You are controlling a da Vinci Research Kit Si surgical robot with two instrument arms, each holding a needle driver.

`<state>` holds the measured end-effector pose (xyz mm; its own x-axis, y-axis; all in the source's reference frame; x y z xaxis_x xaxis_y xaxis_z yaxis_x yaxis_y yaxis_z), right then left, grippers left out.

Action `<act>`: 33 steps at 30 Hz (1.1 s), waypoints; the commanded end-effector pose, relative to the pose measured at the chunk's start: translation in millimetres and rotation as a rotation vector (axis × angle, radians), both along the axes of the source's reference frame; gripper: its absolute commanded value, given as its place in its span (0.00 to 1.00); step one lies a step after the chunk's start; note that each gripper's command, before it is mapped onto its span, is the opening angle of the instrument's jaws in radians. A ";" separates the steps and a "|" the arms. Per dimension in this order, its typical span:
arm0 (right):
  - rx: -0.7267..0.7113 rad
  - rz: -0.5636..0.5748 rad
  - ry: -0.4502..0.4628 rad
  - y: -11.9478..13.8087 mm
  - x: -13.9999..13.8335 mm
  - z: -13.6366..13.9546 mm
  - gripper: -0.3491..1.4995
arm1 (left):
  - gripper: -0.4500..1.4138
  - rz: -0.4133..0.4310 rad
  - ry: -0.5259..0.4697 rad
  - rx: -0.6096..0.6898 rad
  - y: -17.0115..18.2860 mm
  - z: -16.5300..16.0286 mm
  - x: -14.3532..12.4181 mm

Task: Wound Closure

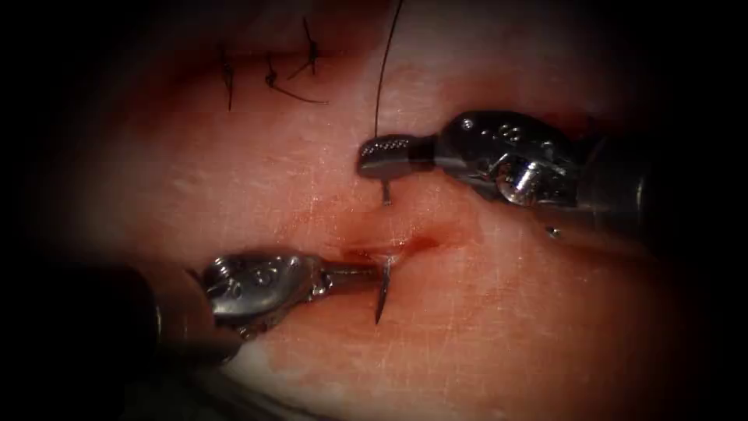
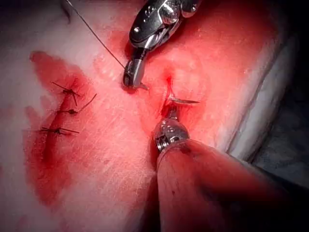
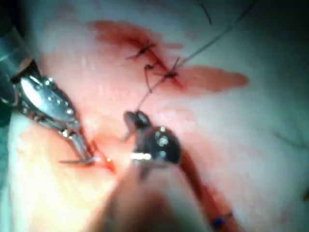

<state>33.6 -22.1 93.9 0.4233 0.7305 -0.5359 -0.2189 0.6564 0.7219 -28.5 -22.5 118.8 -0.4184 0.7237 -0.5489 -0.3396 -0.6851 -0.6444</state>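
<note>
A close view of pale pink tissue [image 1: 257, 179] with a short red cut [image 1: 405, 245] running across the middle, wet with red fluid [image 1: 425, 242]; two slim metal tools meet at the cut from opposite sides.

The left tool [image 1: 366, 274] comes in from the lower left; its jaws are closed on the curved needle [image 1: 382, 292] just where the needle leaves the tissue at the near edge of the cut; the sharp tip points down and away, just beyond the jaw tips, free of the tissue; in the left wrist view the same needle [image 2: 182, 100] juts sideways from the jaws of the left tool [image 2: 170, 113], its point bare.

The right tool [image 1: 383, 156] comes in from the right, on the far side of the cut; its jaws are closed on the needle's tail end, a short dark stub just beneath the jaw tips that enters the tissue; the middle of the needle's curve lies buried under the cut, between the two tools.

The thread [image 1: 386, 70] rises straight up from the right tool's jaw tips and out of sight.

Well away from both tools, up and to the left, three finished stitches [image 1: 273, 74] with short cut ends sit on the tissue.
</note>
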 end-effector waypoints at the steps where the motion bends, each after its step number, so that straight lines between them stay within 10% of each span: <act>1: 0.034 -0.003 0.002 -0.8 0.5 0.8 0.00 | 0.15 0.002 -0.002 0.004 -0.6 0.6 -0.4; 14: 0.113 0.003 0.017 -1.1 -0.2 0.7 0.00 | 0.15 0.003 -0.002 0.004 -0.6 0.5 -0.3; 19: 0.006 0.098 -0.018 1.2 -2.1 0.7 0.66 | 0.15 0.007 -0.005 0.002 -0.4 0.3 -0.2; 33: -0.038 0.149 -0.013 4.0 -7.0 -1.0 0.74 | 0.25 0.364 -0.196 -0.501 -0.4 -1.0 -1.0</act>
<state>25.8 -17.8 92.0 0.3180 0.7652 -0.5598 -0.3290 0.6428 0.6918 -29.1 -22.3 117.1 -0.4404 0.1608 -0.8833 0.0798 -0.9729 -0.2169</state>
